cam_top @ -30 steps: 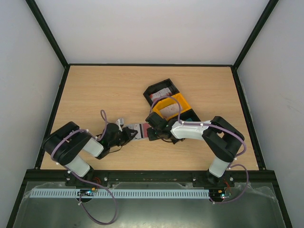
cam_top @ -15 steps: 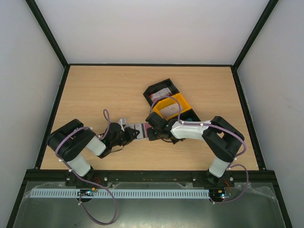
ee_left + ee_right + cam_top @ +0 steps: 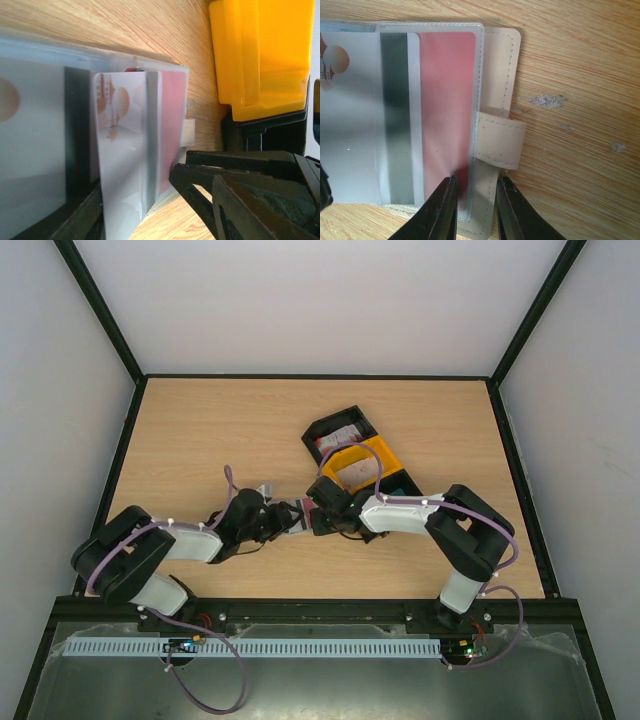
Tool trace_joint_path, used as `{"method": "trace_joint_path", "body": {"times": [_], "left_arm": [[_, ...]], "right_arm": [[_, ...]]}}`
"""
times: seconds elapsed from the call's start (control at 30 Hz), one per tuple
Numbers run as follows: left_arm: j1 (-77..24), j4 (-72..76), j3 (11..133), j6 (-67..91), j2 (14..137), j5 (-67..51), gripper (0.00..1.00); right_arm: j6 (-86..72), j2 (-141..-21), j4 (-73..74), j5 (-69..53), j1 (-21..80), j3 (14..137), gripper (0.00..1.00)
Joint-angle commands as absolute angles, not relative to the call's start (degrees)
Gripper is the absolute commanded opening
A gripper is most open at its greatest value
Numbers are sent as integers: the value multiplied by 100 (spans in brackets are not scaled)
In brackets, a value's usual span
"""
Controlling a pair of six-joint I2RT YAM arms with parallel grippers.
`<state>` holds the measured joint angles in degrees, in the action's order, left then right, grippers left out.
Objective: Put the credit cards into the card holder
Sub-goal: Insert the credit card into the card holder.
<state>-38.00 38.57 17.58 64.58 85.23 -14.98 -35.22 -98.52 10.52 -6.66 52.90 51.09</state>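
Item one, the card holder (image 3: 501, 70): we list it lying open and flat on the table (image 3: 580, 75), between the two grippers and just beside the near corner of the black-and-yellow tray (image 3: 386, 453). Its cover is beige, and a strap tab (image 3: 500, 145) juts from its edge.

Contents under the clear sleeve (image 3: 479, 75): a red card (image 3: 447, 100), with a whitish card (image 3: 395, 130) bearing a dark stripe partly over it. A red-and-white card (image 3: 117, 145) overlaps the same pages.

Item two, the right gripper (image 3: 474, 212): its tips are on the holder's edge, a narrow gap apart across the sleeve's border. We cannot tell whether they pinch it.

Item three, the left gripper (image 3: 274, 522): it is at the holder's opposite side, and it is opening, not grasping.

Item four, a pale card (image 3: 350, 470): it lies in the tray's yellow compartment.
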Motion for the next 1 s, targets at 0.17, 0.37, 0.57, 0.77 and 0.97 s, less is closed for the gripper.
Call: {"method": "trace_joint_path", "body": {"times": [0.17, 0.37, 0.57, 0.77, 0.97], "left_arm": [[-3867, 1755, 2346, 6263, 7878, -1229, 71], [-3867, 1306, 2475, 6214, 7629, -1018, 73], [-3867, 1073, 2572, 6011, 7584, -747, 61], [-3869, 1116, 2694, 5881, 8069, -680, 44], [-3876, 1039, 2887, 5729, 8443, -591, 33]], "right_arm": [[-3618, -9933, 1205, -519, 5320, 4969, 21], [-3614, -9934, 1188, -566, 5320, 4986, 22], [-3721, -9804, 921, -858, 5316, 4852, 39], [-3837, -9607, 827, -909, 5181, 4819, 48], [-3814, -9560, 468, -1418, 4952, 4714, 49]]}}
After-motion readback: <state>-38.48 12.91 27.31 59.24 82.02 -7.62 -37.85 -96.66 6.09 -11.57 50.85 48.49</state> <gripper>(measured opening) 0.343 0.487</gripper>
